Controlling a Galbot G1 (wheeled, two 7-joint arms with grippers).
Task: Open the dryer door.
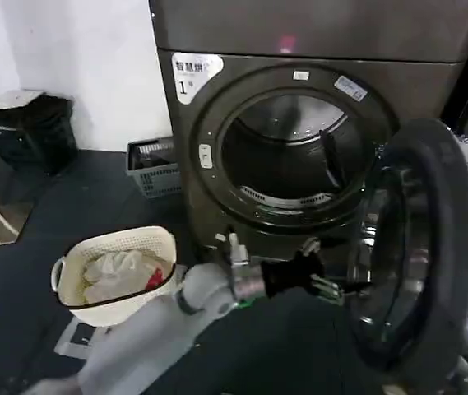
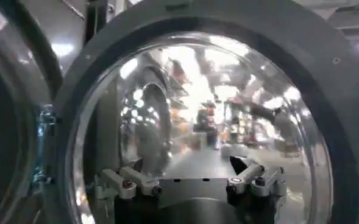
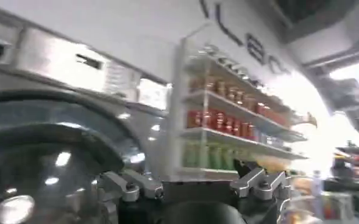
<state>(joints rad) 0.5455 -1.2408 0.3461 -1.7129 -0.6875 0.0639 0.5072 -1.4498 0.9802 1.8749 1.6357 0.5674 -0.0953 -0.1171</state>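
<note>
While open, door [image 1: 443,206] near left tool [image 1: 334,288]

Dryer door [image 1: 419,255] swung wide, blocks right side. Drum mouth [image 1: 287,152] unobstructed from front. Left gripper [image 1: 332,288], fingers spread, against door's inner face. Laundry basket [image 1: 114,276] occupies floor at left.

The head view looks forward and down from above the left tool [image 1: 332,288], taking in the dryer [image 1: 217,148] and its swung-out dryer door [image 1: 431,247] just beyond that tool. The left wrist view sits close behind the left tool [image 2: 194,182], facing the door's inner side [image 2: 197,103]; both share it. The right wrist view looks past the right tool [image 3: 191,185] toward distant shelves [image 3: 240,128].
</note>
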